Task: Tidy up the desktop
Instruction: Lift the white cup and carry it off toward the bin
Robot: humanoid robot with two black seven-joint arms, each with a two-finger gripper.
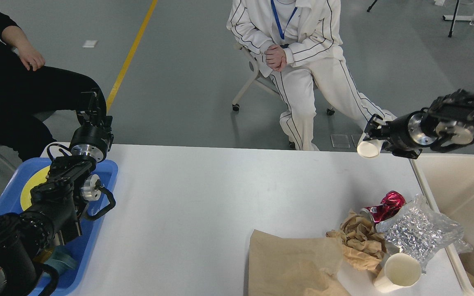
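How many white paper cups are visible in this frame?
2. One white paper cup is held in the right gripper, lifted beyond the desktop. The other cup lies near the front right edge. More may hide under the trash.

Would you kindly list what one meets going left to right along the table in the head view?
Blue plastic tray → bare white desktop → flat brown paper bag → crumpled brown paper → crinkled clear plastic bag → beige rectangular bin.
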